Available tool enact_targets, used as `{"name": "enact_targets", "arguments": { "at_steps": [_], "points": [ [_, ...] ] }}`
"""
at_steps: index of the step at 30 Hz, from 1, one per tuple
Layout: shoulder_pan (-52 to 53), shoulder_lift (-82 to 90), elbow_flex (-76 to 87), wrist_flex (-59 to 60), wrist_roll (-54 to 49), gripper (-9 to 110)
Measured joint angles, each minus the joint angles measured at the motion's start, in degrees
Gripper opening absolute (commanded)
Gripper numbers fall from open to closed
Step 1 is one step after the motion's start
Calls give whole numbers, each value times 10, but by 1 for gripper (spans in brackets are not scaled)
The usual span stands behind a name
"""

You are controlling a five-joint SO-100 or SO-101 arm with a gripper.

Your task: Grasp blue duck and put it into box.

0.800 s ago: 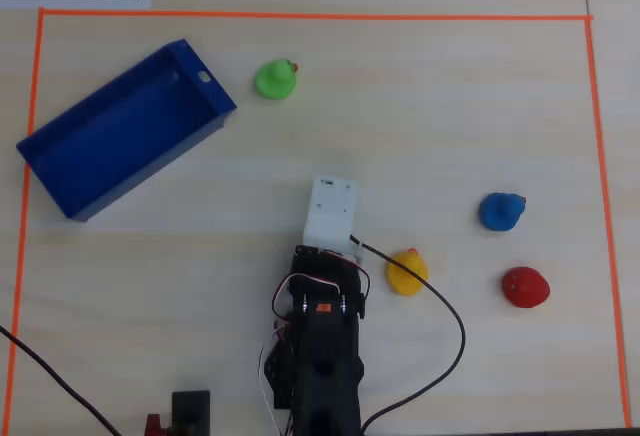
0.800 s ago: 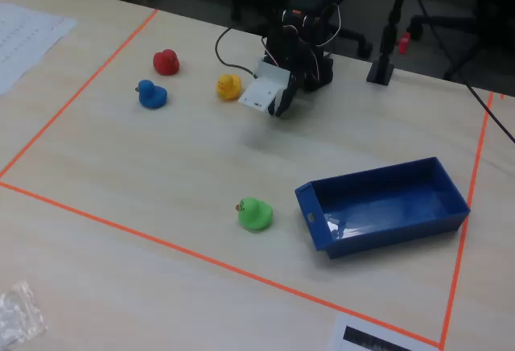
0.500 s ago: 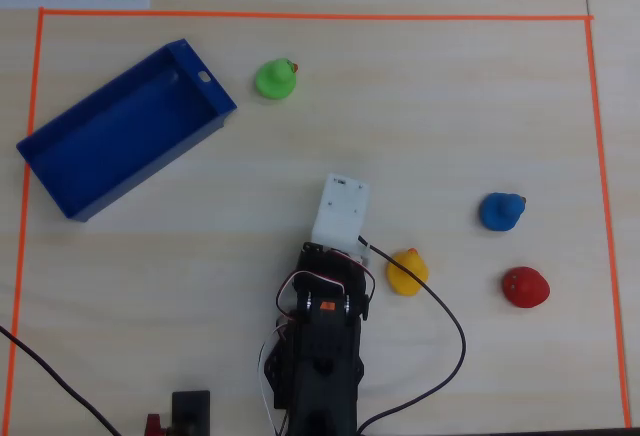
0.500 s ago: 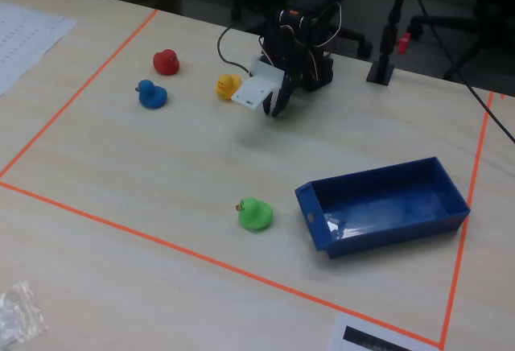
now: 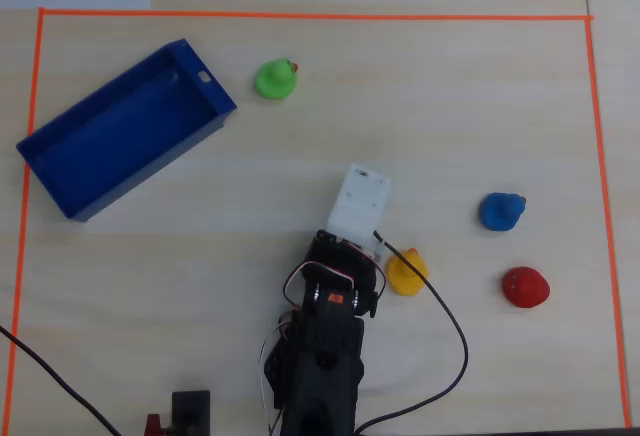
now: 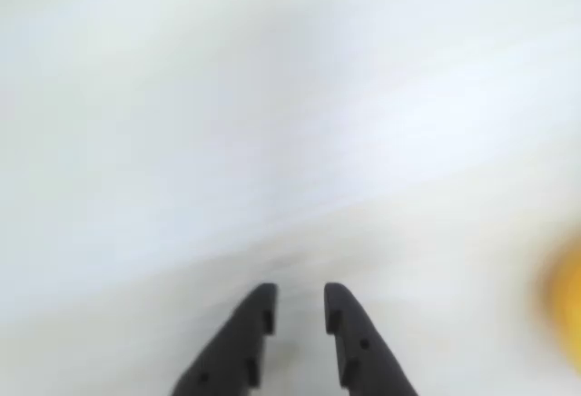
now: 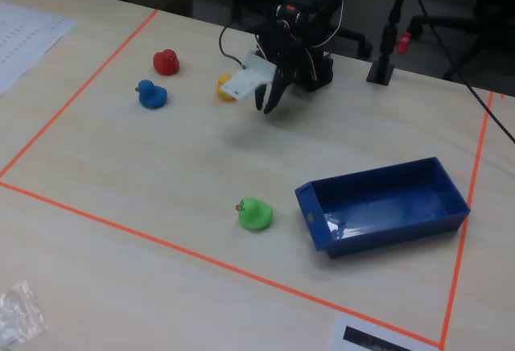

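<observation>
Orange tape is framing the table [image 5: 300, 156] where the blue duck [image 5: 501, 211] is sitting untouched, well apart from the box [image 5: 70, 166], while the claw [image 6: 298, 310] is hanging slightly parted, gripping nothing.

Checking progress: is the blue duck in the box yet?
No. In the overhead view the blue duck sits on the table, far from the box.

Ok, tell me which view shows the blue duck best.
The overhead view: the blue duck sits unobstructed on the table, right of the arm and above the red duck. The fixed view shows it smaller, at far left. The wrist view misses it entirely.
</observation>
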Motion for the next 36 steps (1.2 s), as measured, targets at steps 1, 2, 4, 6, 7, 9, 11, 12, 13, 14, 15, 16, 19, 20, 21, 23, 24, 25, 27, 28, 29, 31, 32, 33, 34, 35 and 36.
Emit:
{"name": "enact_targets", "arguments": {
  "at_steps": [1,2,4,6,7,9,11,12,13,14,15,16,19,20,21,23,24,25,27,28,29,31,32,33,34,35,36],
  "points": [
    [21,-42,-42,-5,2,22],
    [45,-81,-87,-11,5,25],
    [98,-162,-185,-29,10,28],
    [157,-236,-279,-53,11,33],
    [190,-272,-327,-69,13,36],
    [253,-330,-409,-98,25,38],
    [327,-391,-485,-142,31,40],
    [358,-416,-512,-166,33,40],
    [391,-442,-539,-197,36,40],
    [427,-471,-561,-233,37,41],
    [455,-493,-572,-263,38,41],
    [483,-517,-578,-298,39,41],
    [550,-586,-580,-390,40,41],
    [561,-608,-580,-417,40,41],
    [567,-630,-580,-444,40,41],
    [568,-671,-567,-495,40,42],
    [564,-690,-555,-519,39,42],
    [563,-710,-537,-546,34,42],
    [563,-739,-493,-596,23,42],
    [564,-742,-468,-620,18,42],
    [565,-742,-444,-641,13,42],
    [555,-742,-401,-675,8,42],
    [547,-742,-378,-686,7,42],
    [540,-742,-363,-692,7,42],
    [532,-742,-350,-696,7,42],
    [525,-742,-340,-698,7,42],
    [519,-742,-333,-699,7,42]
  ]
}}
